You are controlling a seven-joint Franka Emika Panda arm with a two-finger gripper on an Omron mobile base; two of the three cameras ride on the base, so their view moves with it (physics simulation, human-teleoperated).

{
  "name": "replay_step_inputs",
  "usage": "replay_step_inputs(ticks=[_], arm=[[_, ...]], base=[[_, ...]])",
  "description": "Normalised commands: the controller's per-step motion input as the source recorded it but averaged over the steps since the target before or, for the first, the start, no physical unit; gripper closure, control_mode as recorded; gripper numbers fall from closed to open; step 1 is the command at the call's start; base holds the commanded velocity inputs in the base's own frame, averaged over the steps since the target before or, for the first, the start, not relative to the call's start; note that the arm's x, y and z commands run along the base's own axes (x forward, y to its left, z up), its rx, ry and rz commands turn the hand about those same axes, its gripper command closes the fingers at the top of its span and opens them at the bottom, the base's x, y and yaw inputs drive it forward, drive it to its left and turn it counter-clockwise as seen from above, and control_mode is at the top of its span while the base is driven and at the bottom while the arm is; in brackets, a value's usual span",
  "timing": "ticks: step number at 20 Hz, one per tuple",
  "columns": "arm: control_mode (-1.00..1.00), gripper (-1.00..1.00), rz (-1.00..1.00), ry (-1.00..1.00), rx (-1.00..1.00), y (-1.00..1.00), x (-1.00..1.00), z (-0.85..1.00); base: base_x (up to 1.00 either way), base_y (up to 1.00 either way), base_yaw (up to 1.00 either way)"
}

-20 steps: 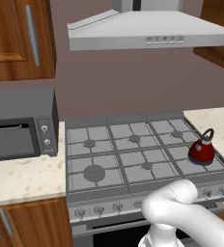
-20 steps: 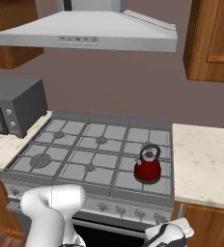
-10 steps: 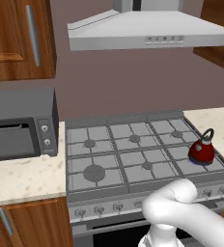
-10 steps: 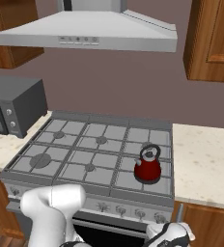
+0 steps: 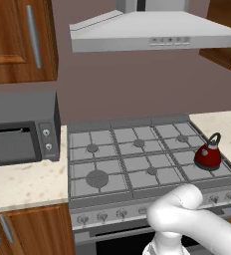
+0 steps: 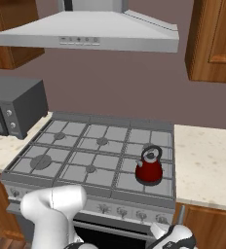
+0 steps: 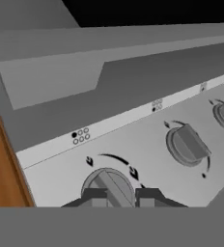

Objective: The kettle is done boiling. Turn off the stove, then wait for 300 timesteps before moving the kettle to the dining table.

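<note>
Kettle (image 6: 149, 167) stands on the front right burner of the stove (image 5: 137, 164), up and behind the claw, on the grate above the front panel. The claw (image 7: 119, 197) is low at the stove's front, its two dark fingertips (image 7: 95, 195) nearly closed on the bar of the end knob (image 7: 108, 185), one at each side of it. The next knob (image 7: 187, 144) is just beside, apart from the fingers. Compared with one second ago, the kettle has the same place, but the hand has turned.

A home kitchen: stove (image 5: 147, 164), hood (image 5: 152, 30), wood cabinets (image 5: 18, 45).
</note>
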Motion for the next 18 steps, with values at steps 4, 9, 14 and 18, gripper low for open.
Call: replay_step_inputs(ticks=[4, 9, 14, 18], arm=[[-1.00, 1.00, -0.03, 0.14, 0.23, -0.06, 0.00, 0.00], [-1.00, 1.00, 0.00, 0.12, 0.12, 0.00, 0.00, 0.00], [-1.00, -1.00, 0.00, 0.09, 0.02, 0.01, 0.02, -0.02], [-1.00, -1.00, 0.00, 0.00, 0.00, -0.02, -0.10, 0.00]], base=[[0.00, 0.00, 0.00], [0.00, 0.00, 0.00], [0.00, 0.00, 0.00], [0.00, 0.00, 0.00]])
